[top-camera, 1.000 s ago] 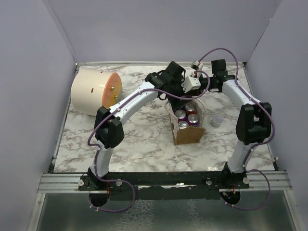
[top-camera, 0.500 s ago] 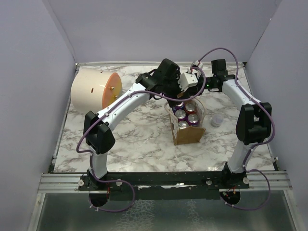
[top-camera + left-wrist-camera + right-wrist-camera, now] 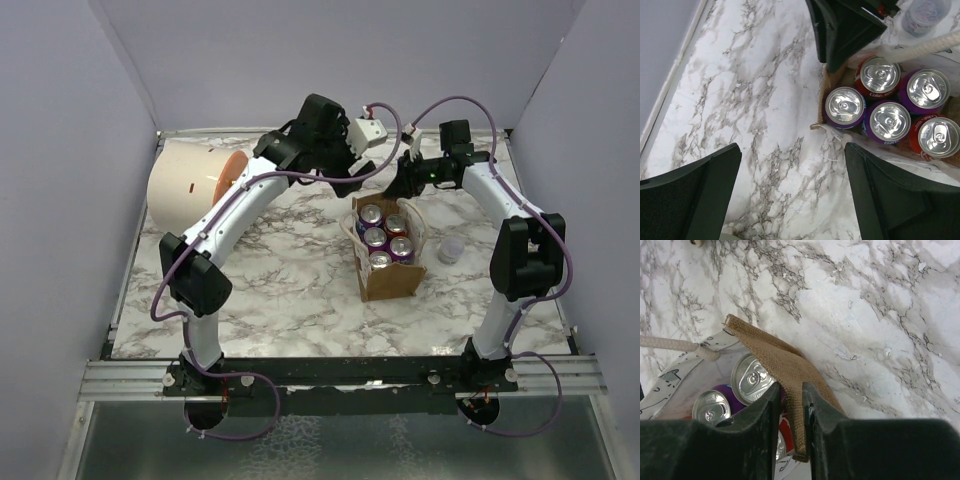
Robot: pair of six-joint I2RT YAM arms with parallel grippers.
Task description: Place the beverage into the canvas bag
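Brown burlap tote (image 3: 390, 282) wall between my right gripper's opening fingers; left gripper (image 3: 792, 165) spread, empty. Tug risks spilling purple-red soda cans (image 3: 889, 120).

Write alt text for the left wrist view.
Five upright cans, silver tops showing, stand in the canvas bag on the marble table. The left gripper hangs open over the table beside them; the right gripper is letting go of the bag's rim.

You have bright, even overhead light; shadows on the counter (image 3: 300, 270) are soft, can tops (image 3: 889, 121) glint, every view sharp.
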